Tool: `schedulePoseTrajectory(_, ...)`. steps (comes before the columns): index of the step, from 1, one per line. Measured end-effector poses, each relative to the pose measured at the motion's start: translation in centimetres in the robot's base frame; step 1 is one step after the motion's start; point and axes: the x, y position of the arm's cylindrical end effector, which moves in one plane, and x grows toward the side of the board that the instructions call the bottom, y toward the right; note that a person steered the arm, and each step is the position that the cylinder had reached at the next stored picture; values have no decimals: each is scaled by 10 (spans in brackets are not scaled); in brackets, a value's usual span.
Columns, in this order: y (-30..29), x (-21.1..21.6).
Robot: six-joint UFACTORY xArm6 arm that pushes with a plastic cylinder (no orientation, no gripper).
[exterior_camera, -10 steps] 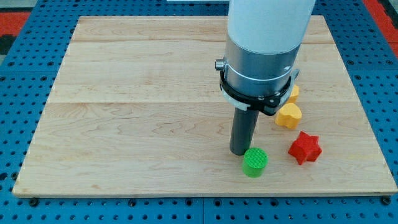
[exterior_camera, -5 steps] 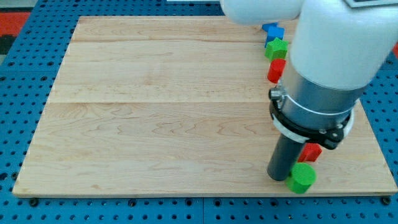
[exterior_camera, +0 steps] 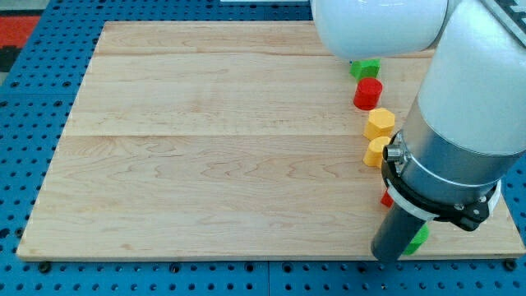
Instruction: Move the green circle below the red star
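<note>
My tip (exterior_camera: 390, 256) rests on the board near the bottom right corner. The green circle (exterior_camera: 417, 239) shows only as a sliver at the rod's right side, touching or nearly touching it. The red star (exterior_camera: 385, 198) is almost wholly hidden behind the arm; only a small red edge shows just above and left of the rod. The green circle lies below the red star, slightly to the right.
Along the right side stand a green block (exterior_camera: 366, 68), a red cylinder (exterior_camera: 368, 94), a yellow hexagon (exterior_camera: 380, 123) and a yellow heart (exterior_camera: 377, 151). The board's bottom edge (exterior_camera: 246, 253) is close under my tip. The arm's body covers the right side.
My tip has pushed the green circle right and down toward the bottom right corner. The arm now hides most of the red star and the green circle.
</note>
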Motion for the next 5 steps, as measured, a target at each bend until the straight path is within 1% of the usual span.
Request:
schedulePoseTrajectory(1, 12, 0)
schedulePoseTrajectory(3, 8, -6)
schedulePoseTrajectory(4, 6, -32)
schedulePoseTrajectory(5, -43, -65)
